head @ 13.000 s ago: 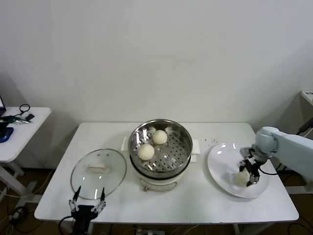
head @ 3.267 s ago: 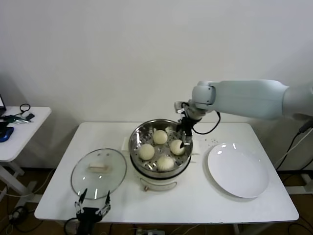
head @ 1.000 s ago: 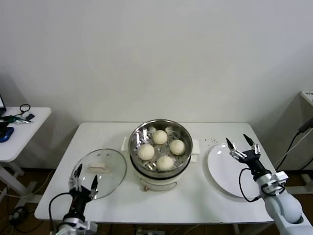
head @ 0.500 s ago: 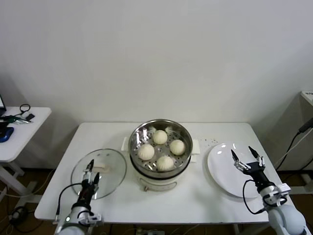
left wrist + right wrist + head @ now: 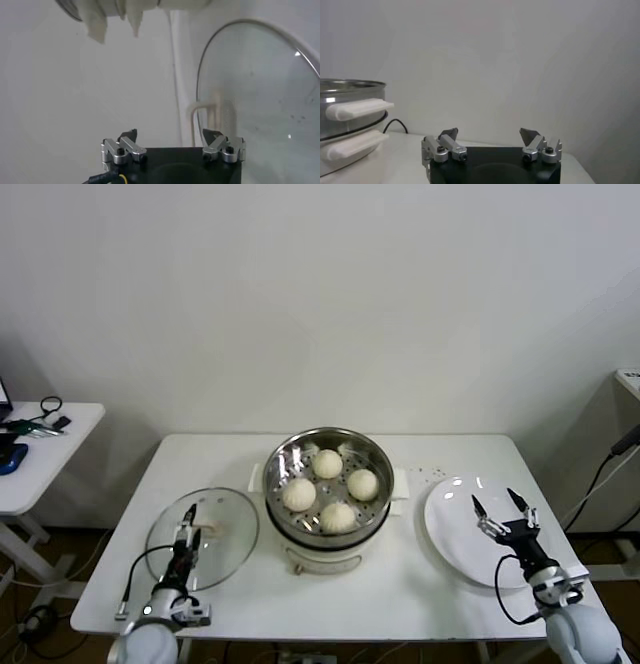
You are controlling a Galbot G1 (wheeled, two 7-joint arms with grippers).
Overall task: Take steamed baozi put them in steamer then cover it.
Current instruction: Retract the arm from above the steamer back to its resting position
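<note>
The right gripper has withdrawn; four steamed baozi (image 5: pixel 330 487) fill the steamer (image 5: pixel 375 452).

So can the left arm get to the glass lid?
Probably yes. The left tool hangs open right over the lid, near its handle, with nothing between them.
</note>
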